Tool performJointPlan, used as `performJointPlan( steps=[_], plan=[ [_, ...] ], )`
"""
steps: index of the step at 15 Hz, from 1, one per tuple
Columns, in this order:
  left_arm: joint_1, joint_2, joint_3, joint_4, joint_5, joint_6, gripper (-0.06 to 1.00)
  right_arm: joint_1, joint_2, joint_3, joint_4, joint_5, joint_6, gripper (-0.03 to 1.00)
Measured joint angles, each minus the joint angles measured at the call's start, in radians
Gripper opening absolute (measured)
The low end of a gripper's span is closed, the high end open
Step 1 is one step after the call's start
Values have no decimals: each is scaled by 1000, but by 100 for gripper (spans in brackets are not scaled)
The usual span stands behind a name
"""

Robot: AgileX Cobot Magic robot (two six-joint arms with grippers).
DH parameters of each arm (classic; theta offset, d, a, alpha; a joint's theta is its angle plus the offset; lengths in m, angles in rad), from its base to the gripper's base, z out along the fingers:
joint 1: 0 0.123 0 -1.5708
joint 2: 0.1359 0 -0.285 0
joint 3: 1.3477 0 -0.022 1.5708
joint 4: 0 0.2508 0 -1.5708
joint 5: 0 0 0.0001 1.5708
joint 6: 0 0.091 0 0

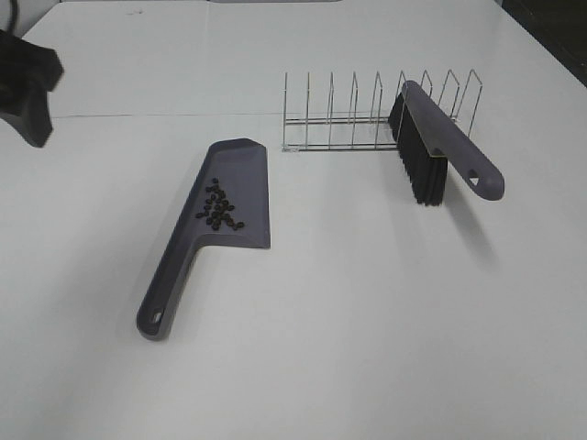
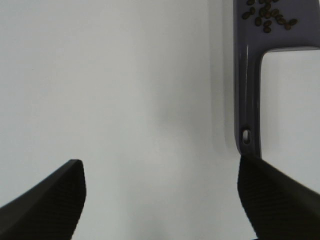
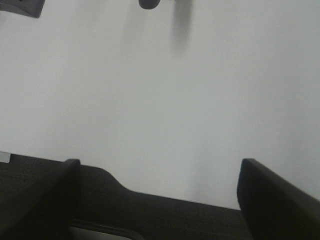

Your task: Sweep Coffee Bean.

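Overhead, the coffee bean [image 1: 218, 205] cluster sits inside the dustpan [image 1: 234, 188], whose handle runs long toward the near edge of the counter [image 1: 367, 302]; the brush [image 1: 440, 147] leans in the wire rack [image 1: 367, 115]. The left arm [image 1: 27, 87], far off to the side, is still the nearer one.

From the left wrist, its fingers [image 2: 50, 200] spread wide and empty, the handle just beside one tip, beans beyond.

From the right wrist, the fingers [image 3: 270, 195] also stand spread, empty, beans out of view.

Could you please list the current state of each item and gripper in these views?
coffee beans: clustered on the dustpan blade.
dustpan: flat on the table, unheld.
brush: propped in the wire rack, unheld.
left gripper: open, empty.
right gripper: open, empty.
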Motion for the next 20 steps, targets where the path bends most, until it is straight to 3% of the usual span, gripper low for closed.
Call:
performJointPlan(
  steps=[3,8,11,12,16,20],
  plan=[
    [0,-219,113,0,14,1,78,0,-96,63,0,0,-3,75],
    [0,-702,465,-1,-8,3,78,0,-295,161,7,-6,-82,75],
    [0,-986,650,-1,-49,13,78,0,-380,201,60,-48,-166,75],
    [0,-1137,743,-1,-110,50,78,0,-397,205,123,-60,-225,75],
    [0,-1294,795,-4,-131,103,78,0,-397,233,156,-122,-245,75],
    [0,-1309,796,-11,-132,112,78,0,-397,240,156,-138,-245,75]
  ],
)
